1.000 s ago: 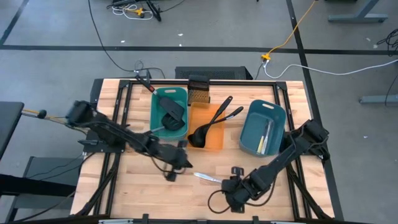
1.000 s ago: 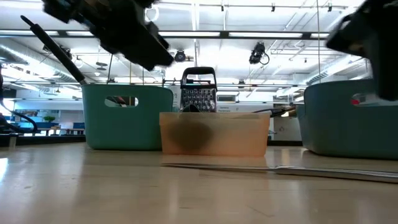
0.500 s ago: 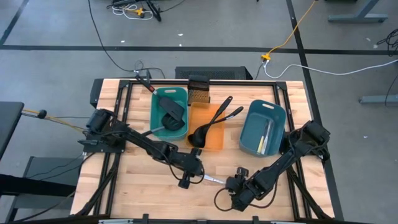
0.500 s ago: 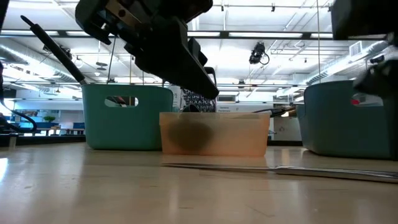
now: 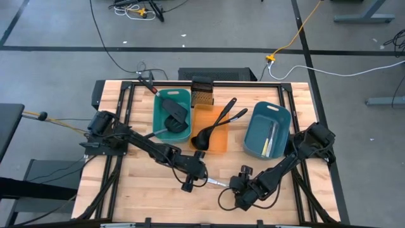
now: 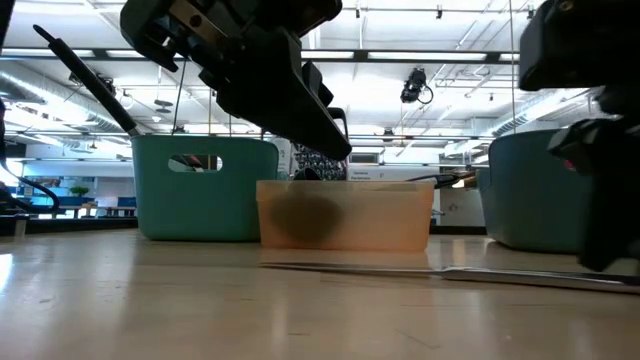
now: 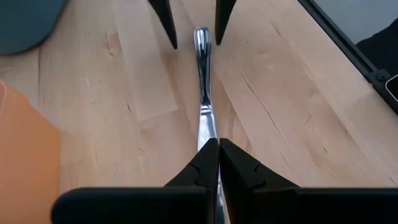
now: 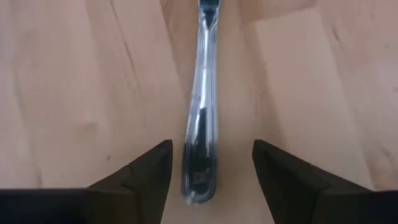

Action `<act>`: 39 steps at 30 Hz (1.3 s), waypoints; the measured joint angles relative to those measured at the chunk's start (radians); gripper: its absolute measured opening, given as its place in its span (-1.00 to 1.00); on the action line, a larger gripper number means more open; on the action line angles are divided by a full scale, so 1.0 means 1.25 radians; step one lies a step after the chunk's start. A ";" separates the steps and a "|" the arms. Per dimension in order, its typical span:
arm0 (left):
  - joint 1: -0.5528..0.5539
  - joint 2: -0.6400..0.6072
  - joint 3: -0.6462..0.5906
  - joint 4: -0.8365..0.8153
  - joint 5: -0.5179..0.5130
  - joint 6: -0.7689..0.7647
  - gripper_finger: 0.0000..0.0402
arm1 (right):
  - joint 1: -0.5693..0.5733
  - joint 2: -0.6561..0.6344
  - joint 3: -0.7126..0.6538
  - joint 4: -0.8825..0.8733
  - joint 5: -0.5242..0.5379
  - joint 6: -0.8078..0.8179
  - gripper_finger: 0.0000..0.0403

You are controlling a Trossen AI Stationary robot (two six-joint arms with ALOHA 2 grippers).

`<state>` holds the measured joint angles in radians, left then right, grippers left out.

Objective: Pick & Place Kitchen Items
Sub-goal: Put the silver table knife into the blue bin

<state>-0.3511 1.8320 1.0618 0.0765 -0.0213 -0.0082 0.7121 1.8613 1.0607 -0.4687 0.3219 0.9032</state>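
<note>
A silvery cutlery piece (image 5: 216, 182) lies flat on the wooden table near its front edge, also plain in the left wrist view (image 7: 203, 74) and the right wrist view (image 8: 202, 118). My left gripper (image 7: 219, 144) is shut and slants down over one end of it; in the low view my left gripper (image 6: 335, 148) hangs clear above the table. My right gripper (image 8: 211, 146) is open, its fingers standing on either side of the piece's other end with gaps showing. Black spatulas lie in the teal tray (image 5: 161, 123) and two black ladles in the orange tray (image 5: 220, 144).
A blue tray (image 5: 256, 136) with pale cutlery stands at the right. A dark mesh box (image 5: 201, 95) sits at the far edge behind the orange tray. A spatula handle (image 5: 149, 85) sticks out past the teal tray's far left corner. Bare wood lies left of the cutlery piece.
My left gripper has shifted slightly lower and toward the table's near right, stopping over the cutlery piece's end, and has held still since. My right gripper has sunk toward the table at the piece's other end. The piece has stayed where it was.
</note>
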 joint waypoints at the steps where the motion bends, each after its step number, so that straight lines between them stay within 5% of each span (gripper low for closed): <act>1: 0.000 0.000 0.000 0.000 0.000 0.000 -0.91 | -0.004 0.002 0.000 0.007 0.000 -0.010 0.14; 27: -0.005 0.000 -0.001 0.000 0.015 -0.040 -0.86 | -0.042 0.054 0.004 0.025 -0.076 -0.060 -0.66; 39: -0.013 0.044 -0.001 -0.005 0.032 -0.031 -0.15 | -0.063 0.053 0.003 0.042 -0.105 -0.084 -0.61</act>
<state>-0.3676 1.8874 1.0603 0.0701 0.0183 -0.0470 0.6336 1.9270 1.0640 -0.4162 0.1907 0.7986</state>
